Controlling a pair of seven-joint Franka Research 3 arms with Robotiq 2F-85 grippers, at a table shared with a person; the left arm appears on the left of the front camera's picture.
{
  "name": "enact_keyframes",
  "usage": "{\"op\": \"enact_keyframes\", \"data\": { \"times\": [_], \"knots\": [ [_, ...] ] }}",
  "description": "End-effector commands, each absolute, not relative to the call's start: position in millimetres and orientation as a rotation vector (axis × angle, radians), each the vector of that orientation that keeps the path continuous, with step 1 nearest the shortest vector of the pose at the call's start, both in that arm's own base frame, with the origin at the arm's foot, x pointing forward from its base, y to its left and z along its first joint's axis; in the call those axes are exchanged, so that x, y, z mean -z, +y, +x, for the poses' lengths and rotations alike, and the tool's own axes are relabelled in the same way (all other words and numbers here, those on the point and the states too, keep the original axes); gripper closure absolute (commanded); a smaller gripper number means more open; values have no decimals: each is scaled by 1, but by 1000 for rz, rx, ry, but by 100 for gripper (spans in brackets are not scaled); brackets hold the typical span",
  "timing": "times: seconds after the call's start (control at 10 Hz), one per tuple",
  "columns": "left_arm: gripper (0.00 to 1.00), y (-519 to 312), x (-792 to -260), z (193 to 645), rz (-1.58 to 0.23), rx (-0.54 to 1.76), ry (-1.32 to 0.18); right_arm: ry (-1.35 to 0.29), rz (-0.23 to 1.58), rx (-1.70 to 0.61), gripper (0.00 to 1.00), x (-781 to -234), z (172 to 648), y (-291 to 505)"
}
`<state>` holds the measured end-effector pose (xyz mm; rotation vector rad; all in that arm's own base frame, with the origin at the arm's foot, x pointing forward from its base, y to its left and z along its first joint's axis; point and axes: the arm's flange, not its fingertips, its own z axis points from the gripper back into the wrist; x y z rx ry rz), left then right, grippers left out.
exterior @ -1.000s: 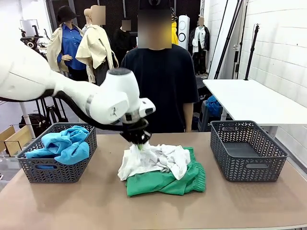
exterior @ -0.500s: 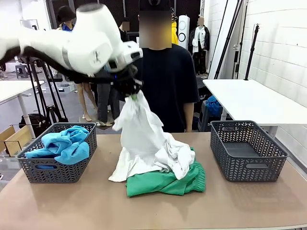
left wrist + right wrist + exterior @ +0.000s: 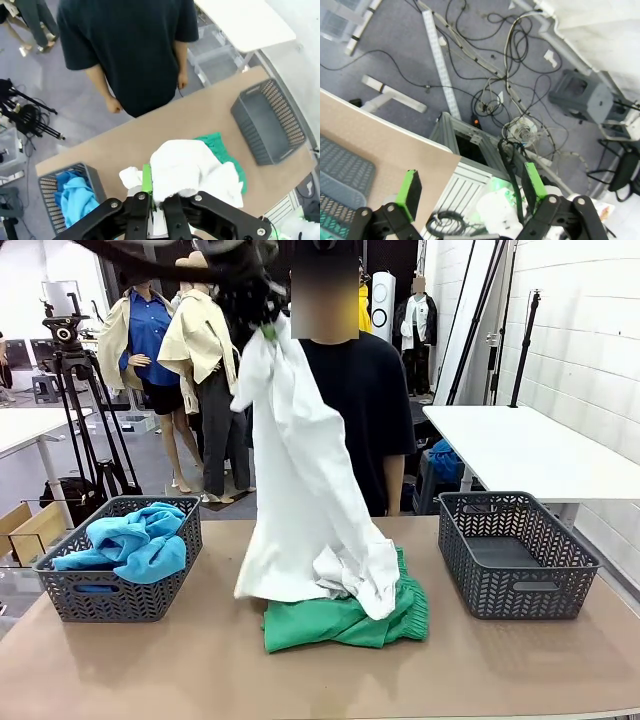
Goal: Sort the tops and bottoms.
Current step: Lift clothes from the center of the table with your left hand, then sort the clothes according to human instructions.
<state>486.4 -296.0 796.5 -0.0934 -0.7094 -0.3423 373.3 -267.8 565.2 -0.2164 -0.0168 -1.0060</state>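
White shirt [image 3: 310, 490] hanging from clamped left claw [image 3: 267, 330] high above surface [image 3: 200, 670], hem draped on green shorts [image 3: 345, 622], blue shirts [image 3: 135, 540] in left basket [image 3: 115, 598], right claw [image 3: 470, 187] spread wide

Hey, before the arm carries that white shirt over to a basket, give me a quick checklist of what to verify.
1. Left pincer shut on white shirt: ok.
2. Shirt clear of green shorts: not ok, its hem rests on them.
3. Left basket, holding blue shirts, unobstructed: ok.
4. Person's hands off the table: ok.
5. Right pincer open, out of the way: ok.
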Motion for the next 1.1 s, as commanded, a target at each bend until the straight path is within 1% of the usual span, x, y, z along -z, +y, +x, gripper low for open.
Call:
{"op": "enact_keyframes", "data": {
  "times": [0.0,0.1,0.3,0.4,0.6,0.8,0.9,1.0],
  "knots": [
    [100,-312,-877,483,-79,267,-818,-17,-213,1001,0,-565,372,-267],
    [100,-316,-916,473,-80,242,-867,-17,-213,1001,0,-565,372,-267],
    [100,-320,-971,454,-125,186,-915,-17,-213,1001,0,-565,372,-267],
    [100,-317,-991,445,-117,131,-975,-17,-213,1001,0,-565,372,-267],
    [100,-310,-1020,431,-158,109,-991,-17,-213,1001,0,-565,372,-267],
    [100,-312,-1020,424,-139,114,-1001,-17,-213,1001,0,-565,372,-267],
    [100,-283,-966,406,-153,124,-985,-17,-213,1001,0,-565,372,-267],
    [100,-283,-966,406,-153,124,-985,-17,-213,1001,0,-565,372,-267]
  ]
}}
